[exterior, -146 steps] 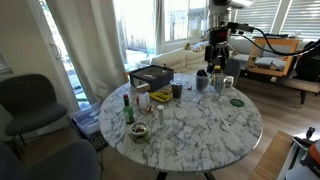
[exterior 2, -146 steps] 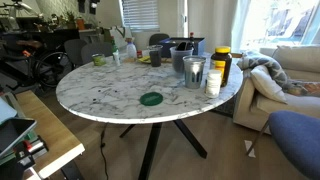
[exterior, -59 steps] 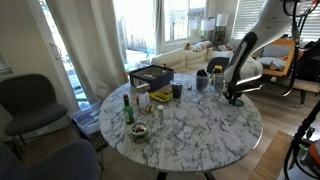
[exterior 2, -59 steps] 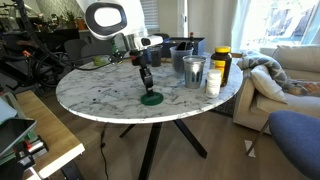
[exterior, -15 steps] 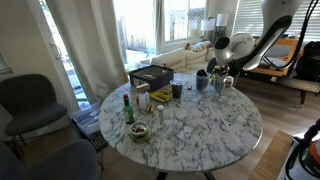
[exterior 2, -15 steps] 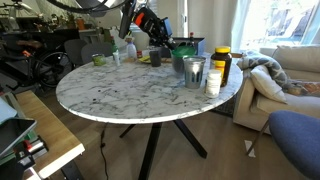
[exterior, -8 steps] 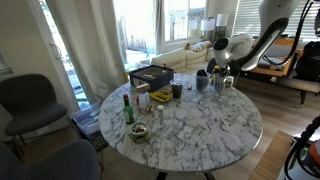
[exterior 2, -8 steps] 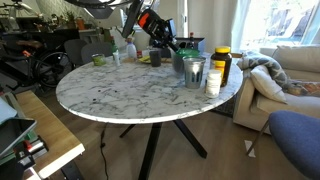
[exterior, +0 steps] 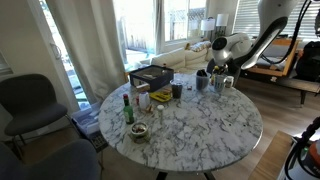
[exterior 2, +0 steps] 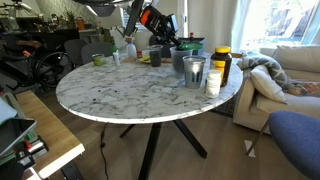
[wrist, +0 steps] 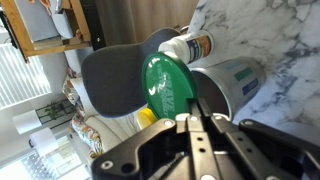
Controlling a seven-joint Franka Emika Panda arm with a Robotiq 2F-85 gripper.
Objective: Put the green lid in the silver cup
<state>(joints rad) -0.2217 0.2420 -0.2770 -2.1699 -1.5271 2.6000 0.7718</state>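
Placement is the step in hand: the green lid (wrist: 168, 85) is up in the air, pinched by its edge in the tool (wrist: 190, 120), whose fingers are narrow and closed on it, so the disc is held tilted. In the wrist view it hangs just beside the rim of the silver cup (wrist: 240, 80). In an exterior view the green lid (exterior 2: 187, 43) is above the cluster of vessels where the silver cup (exterior 2: 193, 72) stands on the table (exterior 2: 120, 95), and I cannot tell if it is really centred over the mouth. To do it well, I think the lid must first come exactly over the opening, because it looks almost as wide as the mouth. An edge-first drop from low height seems safer than a flat one, which may catch on the rim. The fingers should open only when the lower edge is inside. A white bottle (wrist: 190, 47) and a dark cup (exterior 2: 180, 58) are near, so the descent should be straight and slow to avoid knocking them.
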